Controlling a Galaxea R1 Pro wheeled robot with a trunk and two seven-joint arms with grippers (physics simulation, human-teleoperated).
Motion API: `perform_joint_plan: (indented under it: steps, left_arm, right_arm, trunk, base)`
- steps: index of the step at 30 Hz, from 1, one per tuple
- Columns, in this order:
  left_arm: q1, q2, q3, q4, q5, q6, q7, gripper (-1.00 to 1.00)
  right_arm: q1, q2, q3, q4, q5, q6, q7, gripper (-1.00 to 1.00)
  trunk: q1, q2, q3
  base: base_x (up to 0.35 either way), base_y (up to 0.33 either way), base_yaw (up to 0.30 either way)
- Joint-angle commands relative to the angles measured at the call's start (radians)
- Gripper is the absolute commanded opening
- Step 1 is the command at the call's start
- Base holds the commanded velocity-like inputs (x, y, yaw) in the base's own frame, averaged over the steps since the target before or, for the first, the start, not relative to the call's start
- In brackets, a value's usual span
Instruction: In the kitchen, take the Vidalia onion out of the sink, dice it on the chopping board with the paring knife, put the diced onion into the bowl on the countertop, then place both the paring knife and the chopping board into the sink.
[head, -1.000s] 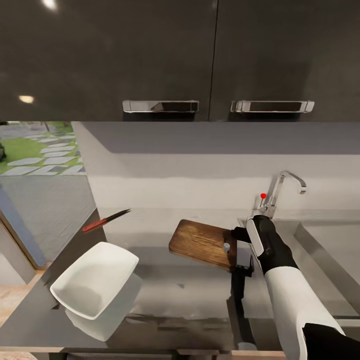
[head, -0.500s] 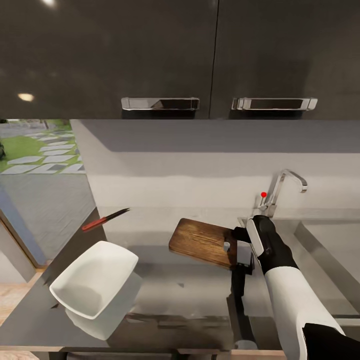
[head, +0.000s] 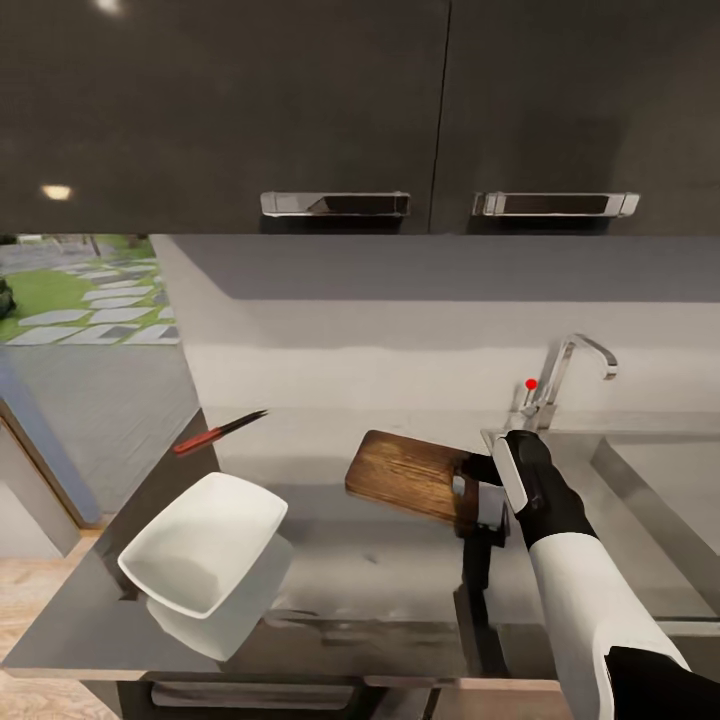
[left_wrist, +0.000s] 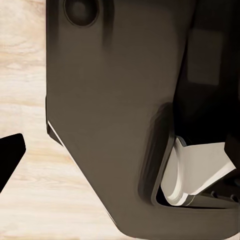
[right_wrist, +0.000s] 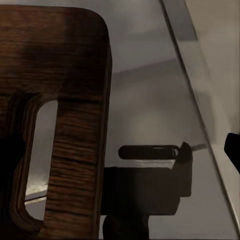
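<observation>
My right gripper (head: 478, 490) is open and empty over the slotted end of the brown wooden chopping board (head: 408, 474), which lies flat on the countertop just left of the steel sink (head: 640, 500).

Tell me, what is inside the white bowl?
Nothing: the bowl looks empty, showing only its plain white inside. It sits on the countertop. The spot beneath it is covered.

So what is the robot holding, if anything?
The right gripper is open and empty over the chopping board's short end with the handle slot, and the board rests on the countertop. Nothing can be seen in the left one.
</observation>
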Motion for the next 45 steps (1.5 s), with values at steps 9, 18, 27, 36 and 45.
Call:
perform_joint_plan:
  steps: [9, 18, 27, 36, 45]
  left_arm:
    - [0.001, 0.000, 0.007, -0.002, 0.000, -0.001, -0.001, 1.00]
    - [0.001, 0.000, 0.007, -0.002, 0.000, -0.001, -0.001, 1.00]
    - [0.001, 0.000, 0.007, -0.002, 0.000, -0.001, -0.001, 1.00]
    - [0.001, 0.000, 0.007, -0.002, 0.000, -0.001, -0.001, 1.00]
    - [0.001, 0.000, 0.007, -0.002, 0.000, -0.001, -0.001, 1.00]
  right_arm:
    - [-0.001, 0.001, -0.002, -0.001, -0.011, 0.002, -0.009, 1.00]
    - [-0.001, 0.001, -0.002, -0.001, -0.011, 0.002, -0.009, 1.00]
    - [-0.001, 0.001, -0.002, -0.001, -0.010, 0.002, -0.009, 1.00]
    - [-0.001, 0.001, -0.002, -0.001, -0.010, 0.002, -0.009, 1.00]
    - [-0.001, 0.001, -0.002, -0.001, -0.010, 0.002, -0.009, 1.00]
  trunk:
    - [0.000, -0.001, -0.006]
    - [0.000, -0.001, -0.015]
    - [0.000, -0.001, -0.020]
    - [0.000, -0.001, -0.024]
    - [0.000, -0.001, -0.030]
  base:
    - [-0.002, 0.002, 0.000]
    - [0.000, 0.000, 0.000]
    - [0.000, 0.000, 0.000]
    - [0.000, 0.000, 0.000]
    - [0.000, 0.000, 0.000]
